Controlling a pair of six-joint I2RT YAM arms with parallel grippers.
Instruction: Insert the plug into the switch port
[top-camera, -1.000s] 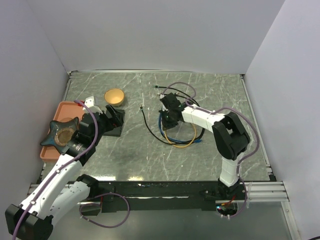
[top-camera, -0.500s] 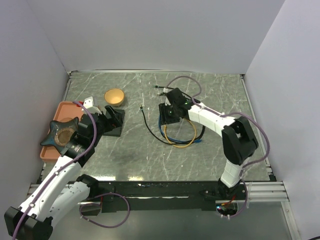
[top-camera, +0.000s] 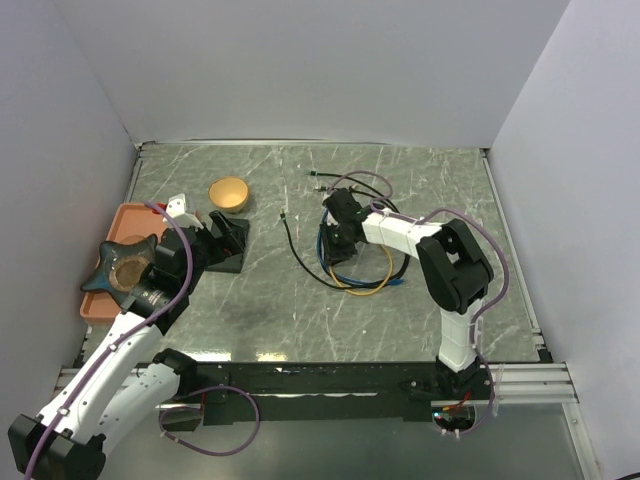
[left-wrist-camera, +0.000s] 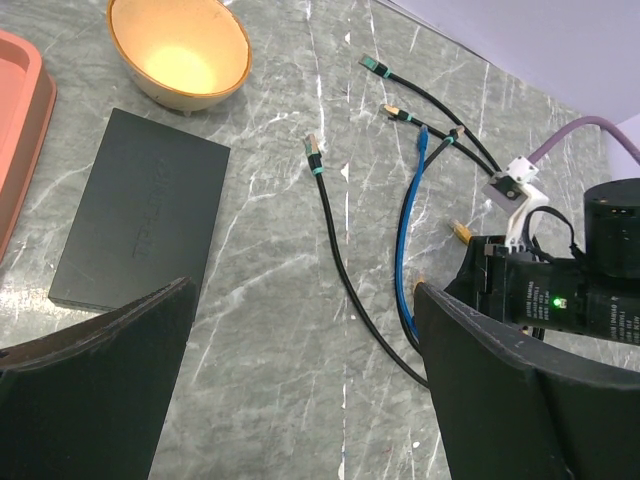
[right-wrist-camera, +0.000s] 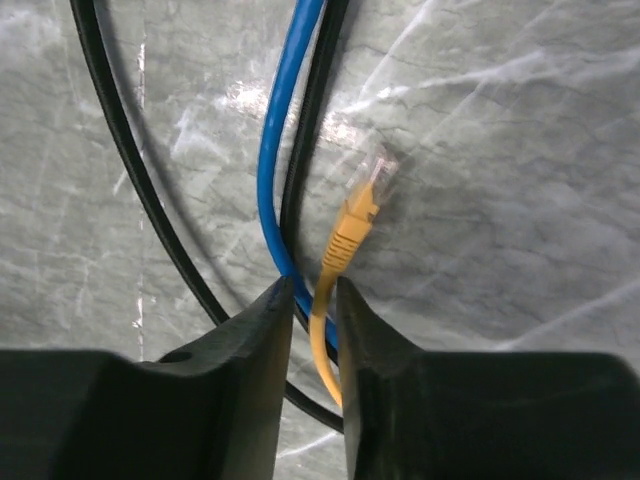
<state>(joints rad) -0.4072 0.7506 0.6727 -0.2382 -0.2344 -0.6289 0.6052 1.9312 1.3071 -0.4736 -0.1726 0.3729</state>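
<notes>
Right gripper (right-wrist-camera: 315, 285) closing around the yellow cable (right-wrist-camera: 320, 312), plug (right-wrist-camera: 362, 205) poking out past its fingertips. Switch (left-wrist-camera: 140, 225) lies well to its left, just beneath the spread-wide left gripper (left-wrist-camera: 302, 290).

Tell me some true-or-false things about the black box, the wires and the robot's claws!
1. The bowl has nothing in it. True.
2. The right gripper is closing its fingers around the yellow cable. True.
3. A blue cable runs right beside the yellow cable. True.
4. The yellow cable's plug is already in the switch. False: the plug lies on the table, away from the switch.
5. The left gripper holds the switch. False: it is open above the switch, holding nothing.
6. The switch sits in the orange tray. False: it lies on the table beside the tray.
</notes>
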